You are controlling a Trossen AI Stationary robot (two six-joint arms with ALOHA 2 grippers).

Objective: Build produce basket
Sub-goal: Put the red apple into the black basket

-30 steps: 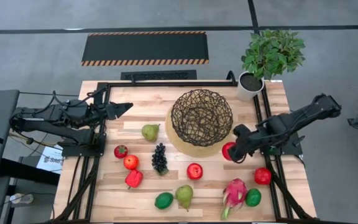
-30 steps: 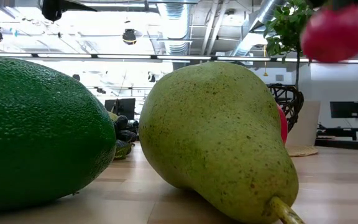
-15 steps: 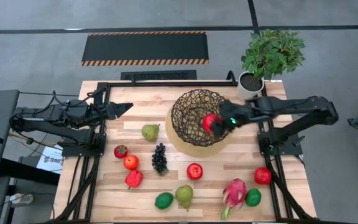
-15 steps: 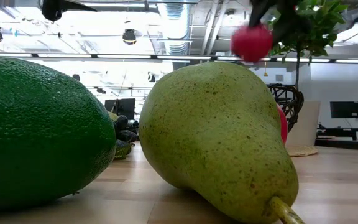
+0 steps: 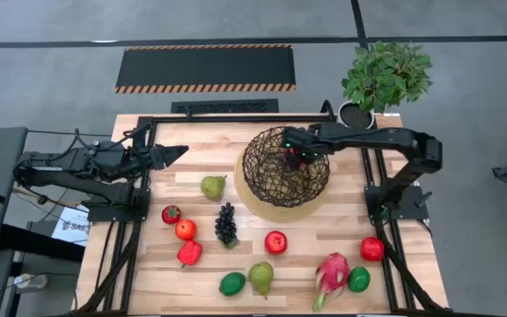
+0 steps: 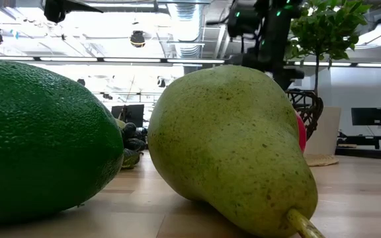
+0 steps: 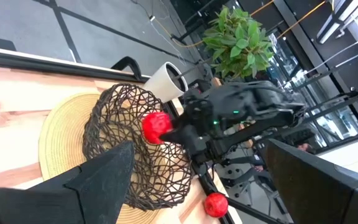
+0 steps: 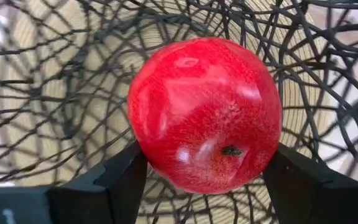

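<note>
The basket [image 5: 271, 180], a dark open-weave wire bowl on a tan disc, stands at the table's middle far side. My right gripper [image 5: 294, 148] reaches into its opening from the right, shut on a red apple [image 8: 205, 112], which also shows in the left wrist view [image 7: 156, 126]. My left gripper [image 5: 180, 151] waits open at the far left, pointing toward the basket. Other produce lies loose on the table: a pear [image 5: 212, 186], grapes [image 5: 225, 224], apples [image 5: 275, 242] and a dragon fruit [image 5: 331, 275]. My right gripper pinches the apple between its two fingers [image 8: 124, 177], one on each opposite side [image 8: 143, 149]. The fingers come steeply from above. The apple hangs clear of the tan base, within the basket's wire wall, its dimpled end [image 8: 231, 150] toward the wrist camera.
A potted plant [image 5: 356, 119] stands just beyond the basket at the far right. A lime [image 5: 231, 283] and a pear [image 5: 261, 277] lie near the front edge and fill the low view. Another apple [image 5: 371, 248] and a lime [image 5: 358, 279] lie at the near right.
My right gripper has carried the red apple from beside the basket's near right edge toward the table's far side and left, over the rim. It has tipped to point more steeply down and sunk into the basket's opening. Its fingers stay on the apple.
</note>
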